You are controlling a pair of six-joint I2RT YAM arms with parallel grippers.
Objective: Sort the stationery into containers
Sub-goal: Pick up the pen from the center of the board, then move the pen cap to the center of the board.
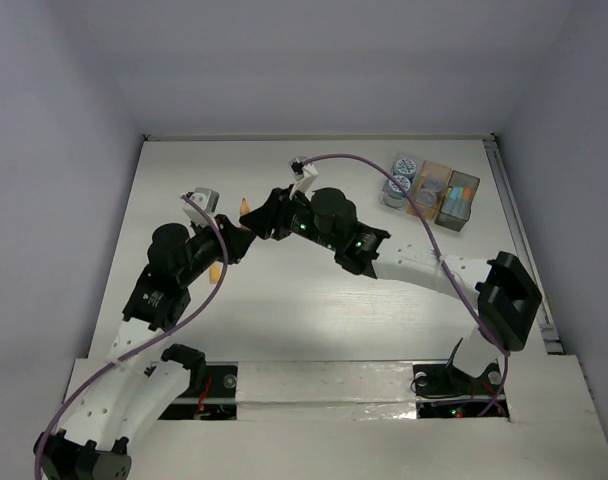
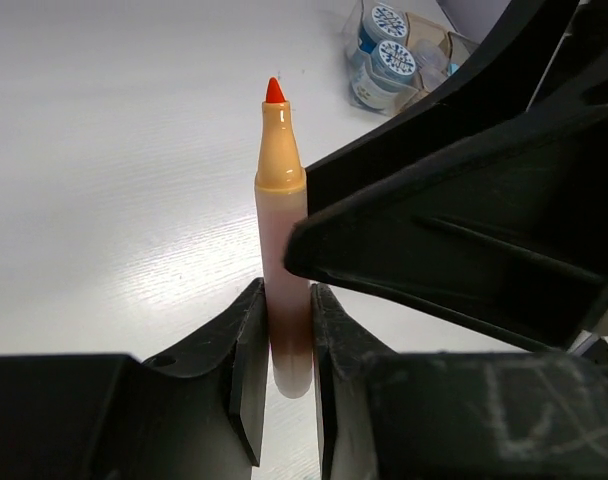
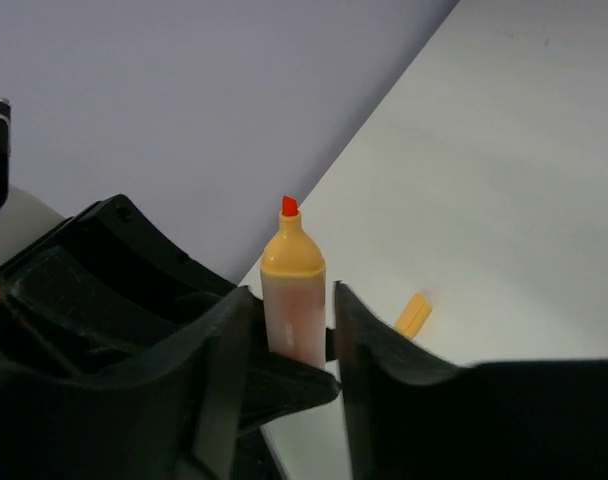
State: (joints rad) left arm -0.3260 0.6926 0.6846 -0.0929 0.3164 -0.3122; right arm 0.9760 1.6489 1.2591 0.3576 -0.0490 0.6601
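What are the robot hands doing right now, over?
Left hand shut on marker. Right hand around it, grip unclear. Yellow bit loose on table.

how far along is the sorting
Done: blue bits sit in the grey box, patterned rolls by the amber box. In hand: the left gripper clamps an uncapped orange marker, the right gripper flanking it. Left: what looks like its cap lies on the table; the marker needs boxing.

L hand [image 2: 284, 335] & R hand [image 3: 294, 330] tip-to-tip round orange marker [image 2: 282, 200]; open table [image 1: 314, 320] toward far-right containers [image 1: 449, 195].
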